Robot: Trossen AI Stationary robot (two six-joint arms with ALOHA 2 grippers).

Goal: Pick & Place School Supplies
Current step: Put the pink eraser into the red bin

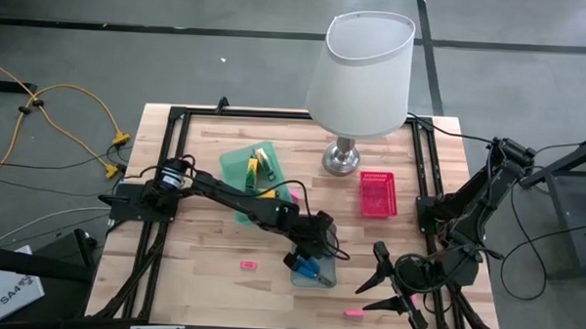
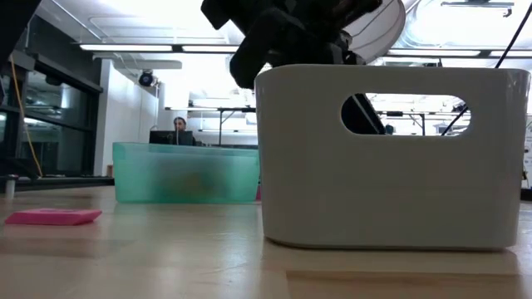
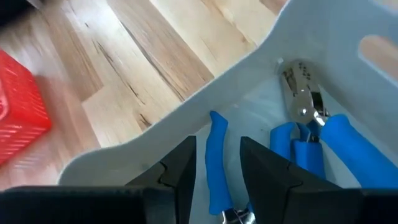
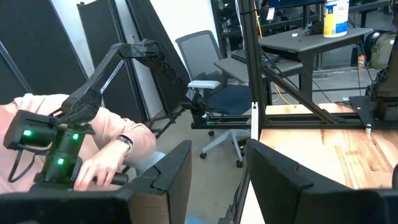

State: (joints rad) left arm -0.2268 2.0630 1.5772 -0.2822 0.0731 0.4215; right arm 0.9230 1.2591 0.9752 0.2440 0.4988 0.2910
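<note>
At least four pink bars lie on the table: one (image 1: pixel 248 266) lower left of centre, one (image 1: pixel 353 312) near the bottom edge, two partly hidden. Left gripper (image 1: pixel 307 264), fingers parted, hangs over grey tray (image 1: pixel 328 278) holding blue-handled pliers (image 3: pixel 308 124). Right gripper (image 1: pixel 372 283), lower right, open and empty.

Probably a robotics lab: office chair (image 4: pixel 208 81), desks, ceiling strip lights (image 2: pixel 125 47).

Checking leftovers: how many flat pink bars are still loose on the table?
At least 4. One pink bar lies on the wood in front of the green tray; another pink bar lies at the front edge near the right end effector. Two more are partly hidden.
</note>
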